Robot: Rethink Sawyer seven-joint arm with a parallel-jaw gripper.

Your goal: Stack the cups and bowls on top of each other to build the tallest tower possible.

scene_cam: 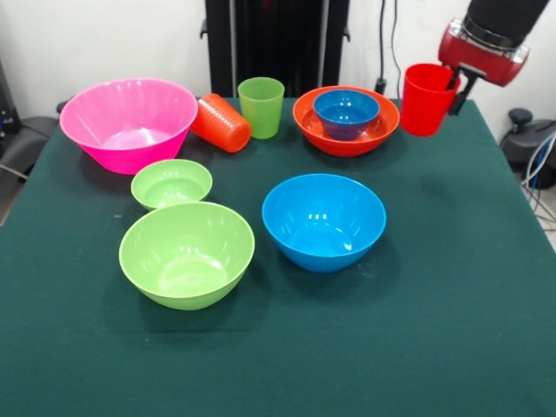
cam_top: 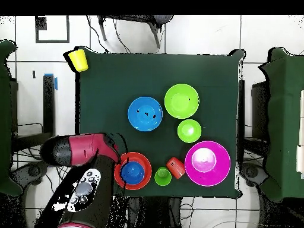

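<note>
Barely begun: only the small dark blue bowl [scene_cam: 346,113] sits in the wide orange bowl [scene_cam: 346,139] near the tabletop's [scene_cam: 452,295] far edge, while the gripper [scene_cam: 453,87], clamped on the red cup's [scene_cam: 426,100] rim, holds it just beside them, everything else lying unstacked.

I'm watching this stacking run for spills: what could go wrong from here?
The gripper holds the red cup by its rim, over the table; if it slips, it may fall. The orange cup lies on its side and could roll. The yellow cup sits on the table's corner, perhaps beyond reach.
</note>
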